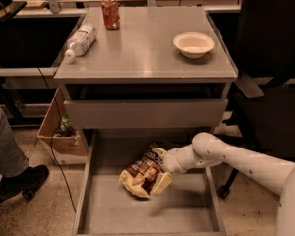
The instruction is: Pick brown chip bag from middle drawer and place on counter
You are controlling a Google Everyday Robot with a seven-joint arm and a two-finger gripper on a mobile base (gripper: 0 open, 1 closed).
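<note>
Single high view, angled down over counter (147, 48); pincer (161, 177) in middle drawer (152, 211).

No legible text anywhere

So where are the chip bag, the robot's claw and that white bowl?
brown chip bag (139, 175), camera view, on its dark crumpled middle, in the middle drawer (137, 215).
gripper (163, 180), camera view, on its tip at the bag's right edge.
white bowl (193, 44), camera view, on its hollow, on the counter (147, 58).
</note>
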